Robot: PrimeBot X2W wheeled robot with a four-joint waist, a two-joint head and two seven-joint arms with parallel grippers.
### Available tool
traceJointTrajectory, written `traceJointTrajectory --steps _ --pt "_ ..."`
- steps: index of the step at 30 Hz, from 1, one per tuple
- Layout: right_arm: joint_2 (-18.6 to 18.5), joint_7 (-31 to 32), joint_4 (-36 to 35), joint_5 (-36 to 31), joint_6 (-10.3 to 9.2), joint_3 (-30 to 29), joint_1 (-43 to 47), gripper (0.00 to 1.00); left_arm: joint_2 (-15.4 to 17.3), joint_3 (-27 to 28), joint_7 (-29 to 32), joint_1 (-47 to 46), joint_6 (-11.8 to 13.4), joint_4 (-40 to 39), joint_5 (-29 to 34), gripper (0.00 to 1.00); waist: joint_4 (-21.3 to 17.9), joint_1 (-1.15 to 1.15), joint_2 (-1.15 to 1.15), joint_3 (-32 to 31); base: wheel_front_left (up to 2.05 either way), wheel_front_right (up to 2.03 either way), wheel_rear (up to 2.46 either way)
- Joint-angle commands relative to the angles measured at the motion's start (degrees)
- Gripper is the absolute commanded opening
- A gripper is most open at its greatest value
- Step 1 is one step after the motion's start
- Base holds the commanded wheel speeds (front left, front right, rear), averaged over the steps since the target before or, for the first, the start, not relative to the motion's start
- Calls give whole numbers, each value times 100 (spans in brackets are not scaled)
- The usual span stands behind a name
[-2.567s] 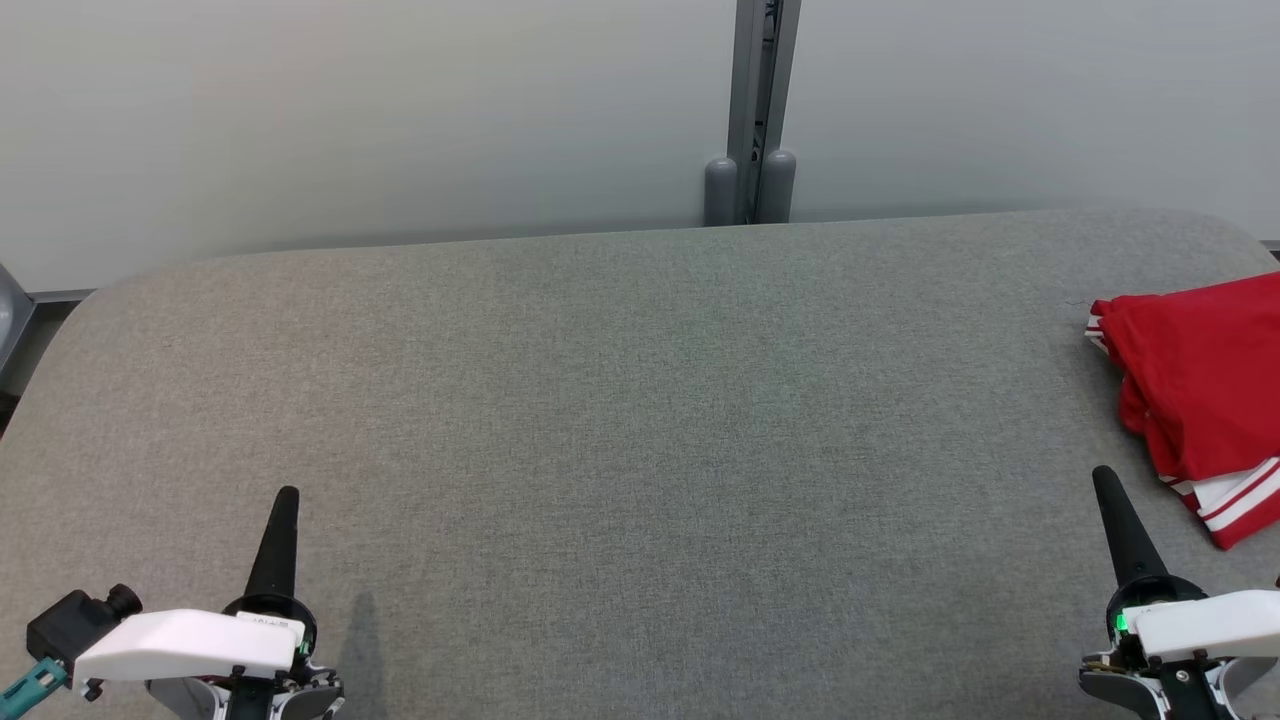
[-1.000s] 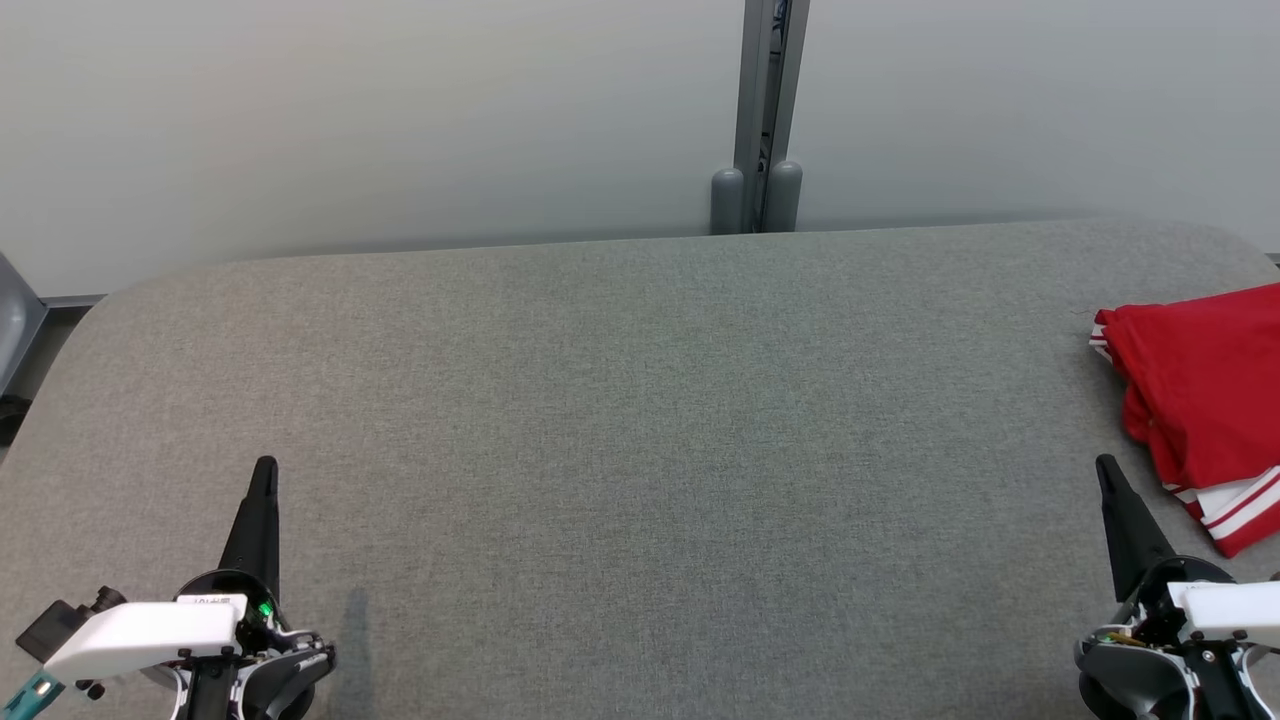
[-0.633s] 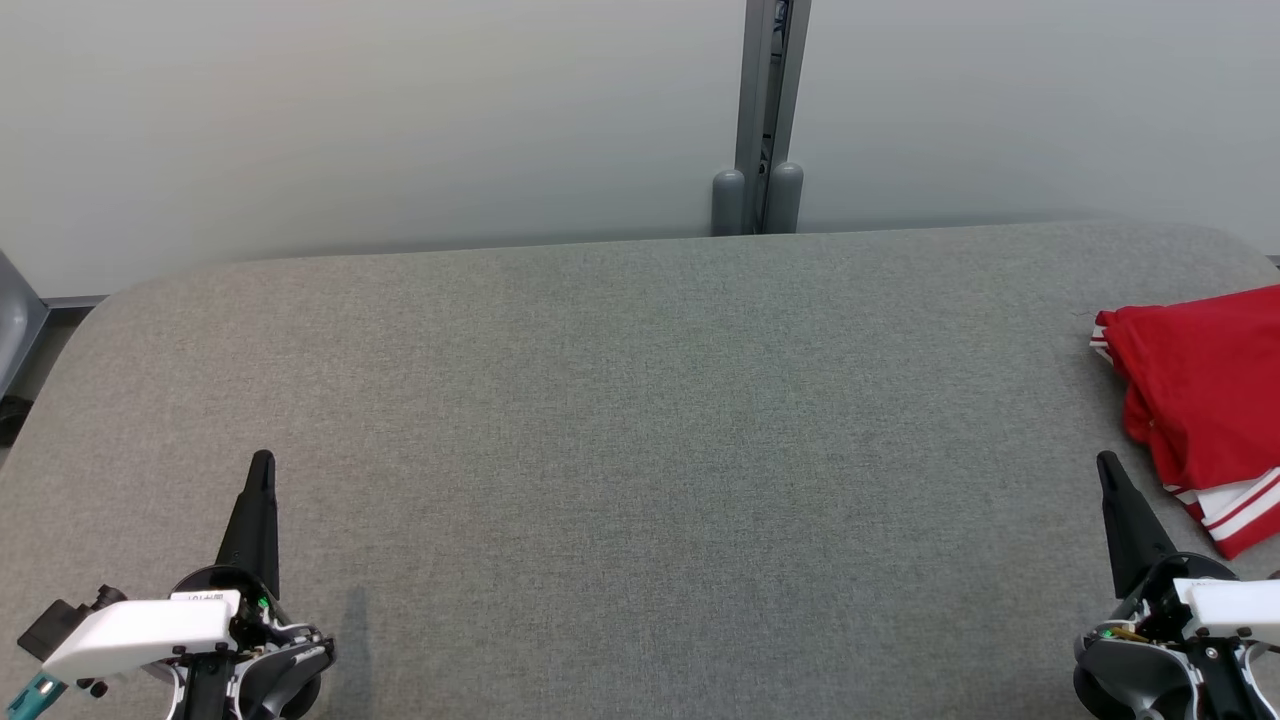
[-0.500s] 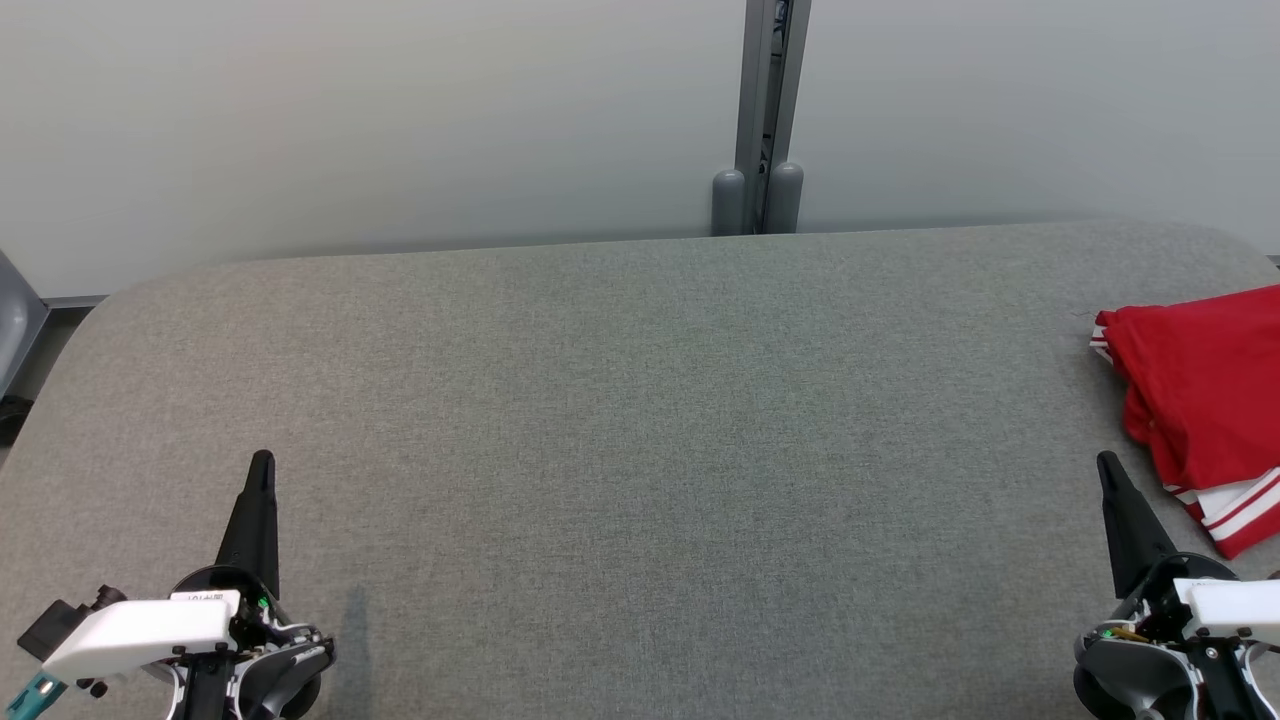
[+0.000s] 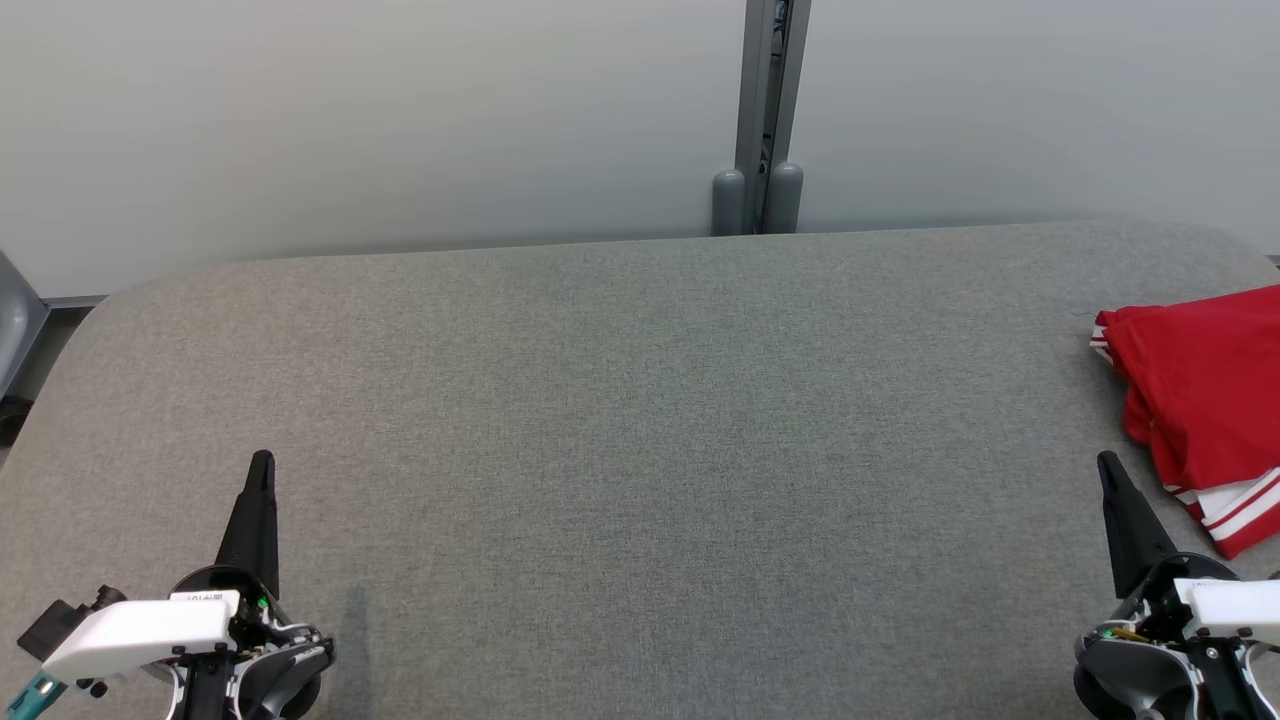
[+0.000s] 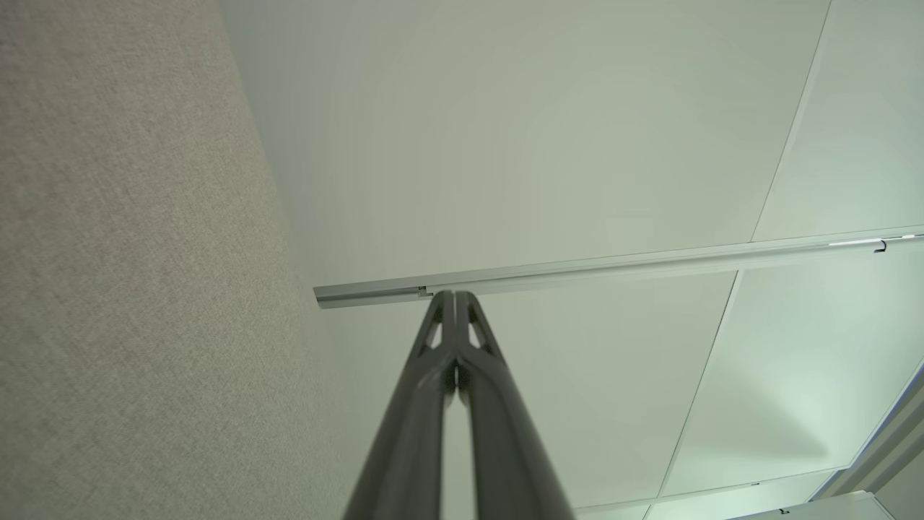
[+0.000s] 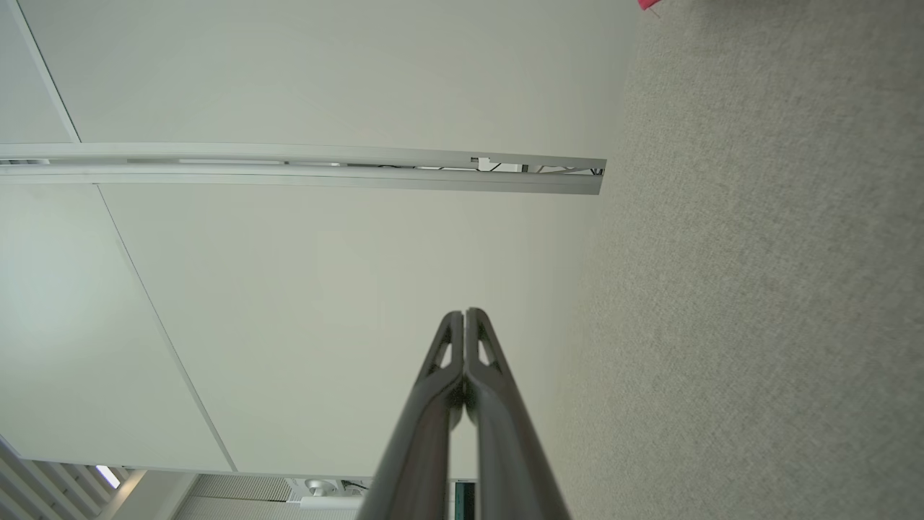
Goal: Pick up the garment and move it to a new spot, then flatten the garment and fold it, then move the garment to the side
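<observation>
A red garment with white-striped trim lies folded at the right edge of the grey fabric table, partly cut off by the head view's border. A sliver of the red garment also peeks into the right wrist view's top edge. My right gripper stands shut and empty at the lower right, just left of the garment and apart from it. At the lower left, my left gripper is shut with nothing in it. In the wrist views both finger pairs, left gripper and right gripper, meet at the tips.
A pale wall runs behind the table, with a grey metal post at its middle. Part of a grey chair or bin shows past the table's left end. The wide table middle is bare fabric.
Over the earliest frames the picture shifted slightly and both grippers settled a little outward. In the last second nothing has moved; the garment lies as before.
</observation>
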Motion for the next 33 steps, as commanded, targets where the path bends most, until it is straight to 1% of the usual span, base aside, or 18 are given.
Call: traceJointTrajectory --steps 1,33 --pt "-17 27 13 3 4 -12 -47 0 20 29 9 -75 -32 6 11 0 0 0 0 0 0 0 0" --pt "-9 31 13 -9 4 -21 -48 0 -3 54 32 -80 -32 7 36 0 0 0 0 0 0 0 0"
